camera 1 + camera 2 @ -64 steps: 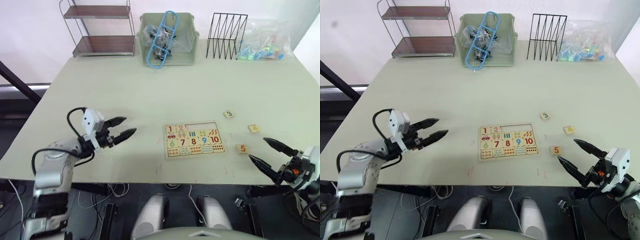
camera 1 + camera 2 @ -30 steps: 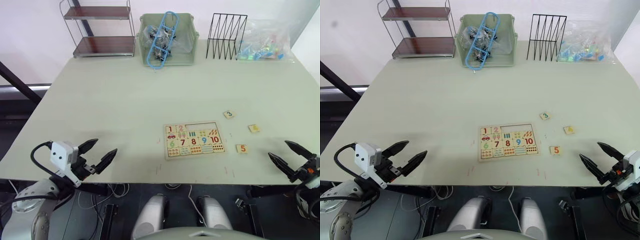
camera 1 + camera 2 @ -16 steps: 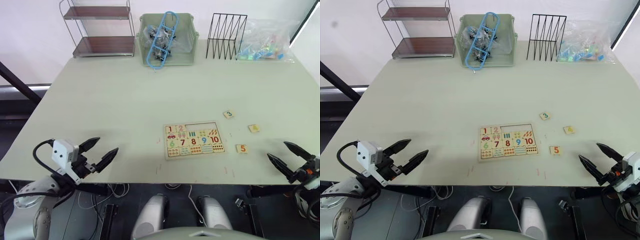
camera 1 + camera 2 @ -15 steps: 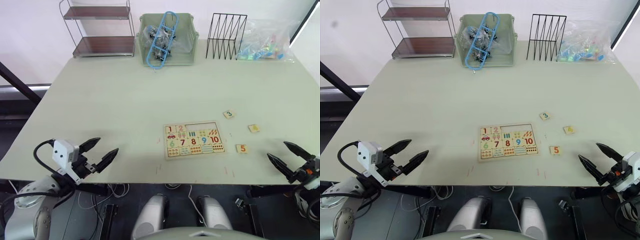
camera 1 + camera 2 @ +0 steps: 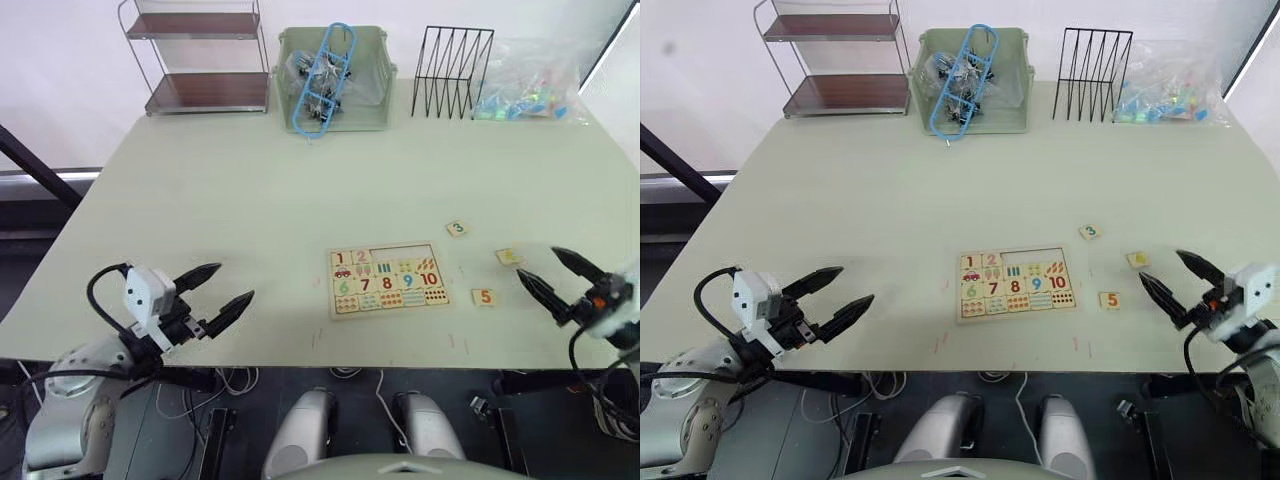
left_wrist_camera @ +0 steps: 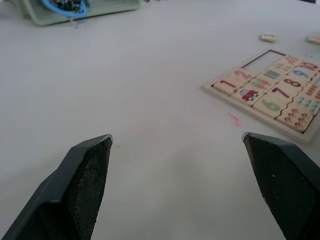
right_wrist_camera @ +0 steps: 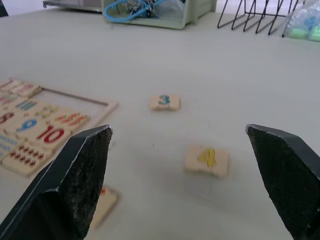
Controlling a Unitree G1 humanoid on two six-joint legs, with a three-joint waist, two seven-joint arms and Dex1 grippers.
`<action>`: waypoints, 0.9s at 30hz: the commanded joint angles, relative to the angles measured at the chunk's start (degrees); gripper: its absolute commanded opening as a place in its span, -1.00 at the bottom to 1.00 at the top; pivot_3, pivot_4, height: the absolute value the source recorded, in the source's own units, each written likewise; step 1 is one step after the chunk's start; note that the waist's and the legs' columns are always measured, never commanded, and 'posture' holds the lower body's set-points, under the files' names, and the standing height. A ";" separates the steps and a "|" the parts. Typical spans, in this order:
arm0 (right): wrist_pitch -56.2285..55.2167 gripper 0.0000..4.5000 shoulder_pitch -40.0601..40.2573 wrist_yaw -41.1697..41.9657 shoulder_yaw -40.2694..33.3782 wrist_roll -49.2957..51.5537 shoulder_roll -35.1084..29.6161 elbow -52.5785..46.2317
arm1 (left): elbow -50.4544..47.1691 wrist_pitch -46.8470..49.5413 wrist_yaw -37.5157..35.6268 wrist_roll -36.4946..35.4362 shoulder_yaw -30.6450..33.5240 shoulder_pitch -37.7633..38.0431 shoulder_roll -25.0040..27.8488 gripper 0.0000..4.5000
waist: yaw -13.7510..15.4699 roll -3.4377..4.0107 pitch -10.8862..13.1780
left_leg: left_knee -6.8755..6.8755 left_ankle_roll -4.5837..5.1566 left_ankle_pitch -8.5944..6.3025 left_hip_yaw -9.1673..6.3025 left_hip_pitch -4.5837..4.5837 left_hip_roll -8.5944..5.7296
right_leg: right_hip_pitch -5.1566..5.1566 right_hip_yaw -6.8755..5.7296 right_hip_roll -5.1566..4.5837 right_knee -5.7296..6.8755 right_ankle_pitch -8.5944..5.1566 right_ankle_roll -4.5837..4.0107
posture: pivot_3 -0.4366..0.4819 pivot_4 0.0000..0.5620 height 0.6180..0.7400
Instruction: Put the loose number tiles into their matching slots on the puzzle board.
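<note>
Tiles 3 (image 7: pixel 164 101) and 4 (image 7: pixel 207 159) ahead of right hand's (image 5: pixel 1174 278) spread fingers, left hand (image 5: pixel 223 290) likewise agape.

Puzzle board (image 5: pixel 388 279) near table (image 5: pixel 250 200) front edge, tiles 3 (image 5: pixel 457 228), 4 (image 5: pixel 508 257), 5 (image 5: pixel 484 297) loose to its right, shelf (image 5: pixel 200 55), bin (image 5: pixel 335 75), wire rack (image 5: pixel 452 58), bag (image 5: pixel 530 92) along far edge.

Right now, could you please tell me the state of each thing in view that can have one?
puzzle board: flat on the table, tiles 1 and 2 seated, three top-row slots empty.
tile 3: loose on the table.
tile 4: loose, ahead of the right gripper's fingers, not touched.
tile 5: loose beside the board.
left gripper: open, empty.
right gripper: open, empty.
</note>
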 commanded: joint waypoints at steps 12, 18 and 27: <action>11.69 1.00 -17.08 -7.00 10.63 -9.42 -3.08 4.26 | -1.55 1.57 -7.34 -4.34 -3.92 -7.98 5.08 0.97 | -0.12 0.00 0.01 | -0.01 0.01 0.01 0.05 0.00 -0.02 | -0.02 0.02 0.05 0.00 0.01 0.00 | -0.05 -0.47 0.99; 17.97 1.00 -23.66 -9.22 14.58 -11.74 -2.32 6.15 | -1.00 1.42 -10.66 -5.14 -4.84 -9.85 6.04 0.97 | -0.17 0.01 0.02 | -0.02 0.01 0.02 0.05 -0.01 -0.02 | -0.04 0.02 0.06 -0.01 0.01 0.00 | -0.05 -0.47 0.99; 23.64 1.00 -31.45 -13.14 20.12 -16.72 0.48 10.45 | 0.98 -0.07 -16.34 -6.74 -4.19 -9.37 6.45 0.97 | -0.30 0.01 0.02 | -0.04 0.01 0.02 0.03 -0.03 -0.02 | -0.06 0.00 0.07 0.00 0.02 0.00 | -0.05 -0.47 0.99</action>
